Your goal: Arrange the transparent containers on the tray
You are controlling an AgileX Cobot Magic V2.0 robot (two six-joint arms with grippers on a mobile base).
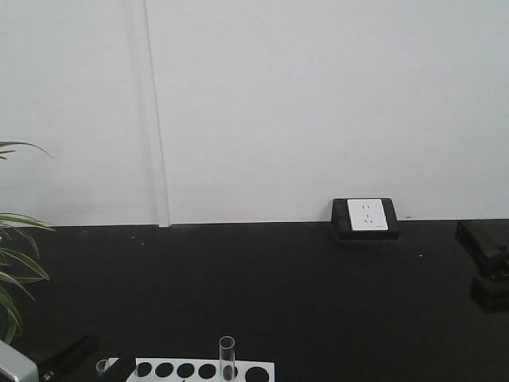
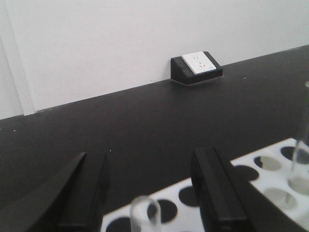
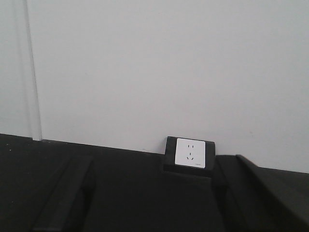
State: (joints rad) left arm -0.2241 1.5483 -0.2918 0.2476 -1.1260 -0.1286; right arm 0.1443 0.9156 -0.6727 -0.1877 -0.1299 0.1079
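Observation:
A clear glass test tube (image 1: 227, 356) stands upright in the white rack (image 1: 191, 371) at the bottom of the front view. A second tube (image 2: 145, 215) shows its round mouth low in the left wrist view, between the black fingers (image 2: 84, 193) of my left gripper (image 2: 152, 193). That gripper is open, and its fingers stand apart from the tube on both sides. The first tube (image 2: 301, 145) rises at the right edge of the left wrist view. My right gripper (image 3: 154, 193) is open over bare black tabletop with nothing in it. The tray is the white rack.
A white wall socket in a black wedge housing (image 1: 366, 216) sits at the back of the black table against the white wall. Plant leaves (image 1: 16, 270) reach in from the left edge. The right arm (image 1: 487, 259) hangs at the far right.

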